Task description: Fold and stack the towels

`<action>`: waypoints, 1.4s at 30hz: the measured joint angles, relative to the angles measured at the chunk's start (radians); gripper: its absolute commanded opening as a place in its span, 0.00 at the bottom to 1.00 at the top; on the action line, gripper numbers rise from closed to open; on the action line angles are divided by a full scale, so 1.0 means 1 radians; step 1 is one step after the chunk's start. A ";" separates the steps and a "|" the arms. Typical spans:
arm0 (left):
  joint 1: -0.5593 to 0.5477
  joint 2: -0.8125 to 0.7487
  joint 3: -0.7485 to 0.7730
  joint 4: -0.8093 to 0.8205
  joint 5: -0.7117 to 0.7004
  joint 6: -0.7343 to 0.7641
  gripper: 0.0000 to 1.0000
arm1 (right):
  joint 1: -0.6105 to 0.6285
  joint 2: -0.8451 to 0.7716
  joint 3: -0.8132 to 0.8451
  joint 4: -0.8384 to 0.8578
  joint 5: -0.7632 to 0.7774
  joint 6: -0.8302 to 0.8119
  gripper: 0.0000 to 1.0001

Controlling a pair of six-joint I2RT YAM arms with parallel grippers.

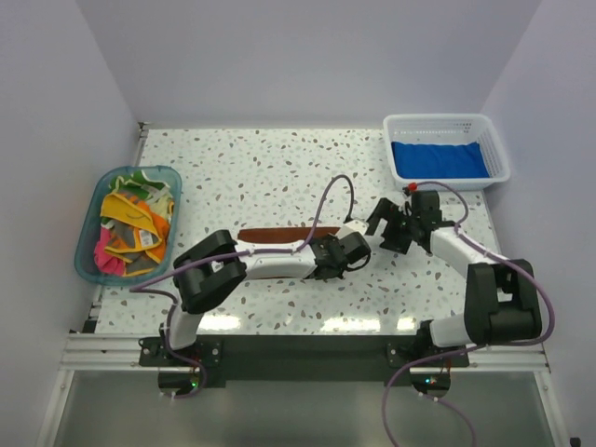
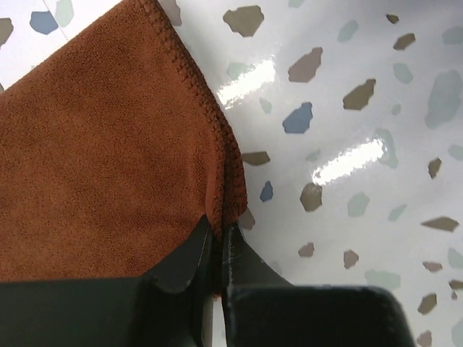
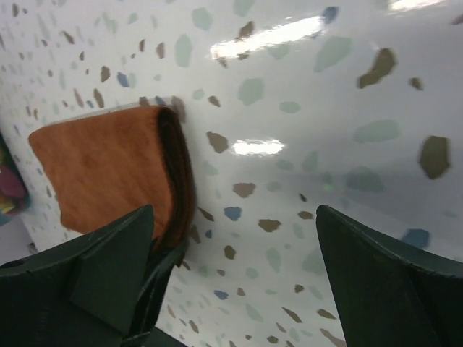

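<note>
A rust brown towel [image 1: 272, 237] lies folded in a long strip at the table's middle, partly under my left arm. My left gripper [image 1: 331, 255] is shut on its right edge; the left wrist view shows the jaws [image 2: 219, 235] pinching the doubled hem of the brown towel [image 2: 101, 159]. My right gripper [image 1: 387, 225] is open and empty, just right of that end; in the right wrist view its gripper [image 3: 235, 249] hovers over bare table with the brown towel [image 3: 108, 163] at its left. A royal blue towel [image 1: 438, 158] lies in the white basket. Several mixed towels [image 1: 130, 223] fill the teal tub.
The white mesh basket [image 1: 499, 149] stands at the back right. The translucent teal tub [image 1: 87, 233] stands at the left edge. Walls close in the back and both sides. The speckled tabletop [image 1: 270, 168] shows bare behind the arms.
</note>
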State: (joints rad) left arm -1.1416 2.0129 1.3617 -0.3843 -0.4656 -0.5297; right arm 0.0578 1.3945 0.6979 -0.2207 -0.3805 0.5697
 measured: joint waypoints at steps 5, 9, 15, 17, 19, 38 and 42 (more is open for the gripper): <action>0.000 -0.055 -0.024 0.010 0.032 0.011 0.00 | 0.126 0.072 -0.003 0.119 -0.066 0.113 0.98; 0.000 -0.078 -0.027 0.023 0.036 0.018 0.00 | 0.206 0.145 -0.009 0.223 -0.092 0.211 0.98; 0.000 -0.092 -0.030 0.025 0.031 0.018 0.00 | 0.243 0.189 -0.033 0.322 -0.118 0.304 0.92; 0.000 -0.092 -0.030 0.024 0.031 0.018 0.00 | 0.251 0.189 -0.047 0.347 -0.123 0.315 0.86; 0.000 -0.092 -0.029 0.024 0.031 0.018 0.00 | 0.264 0.195 -0.055 0.360 -0.134 0.322 0.79; 0.000 -0.074 -0.005 0.027 0.074 -0.006 0.87 | 0.298 0.288 0.035 0.252 -0.130 0.199 0.00; 0.010 -0.125 -0.035 0.028 0.082 -0.019 1.00 | 0.296 0.294 0.116 0.169 -0.103 0.122 0.00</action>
State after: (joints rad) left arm -1.1316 1.8881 1.3266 -0.3561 -0.3840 -0.5484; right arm 0.3542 1.6886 0.8135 -0.0517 -0.4839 0.6914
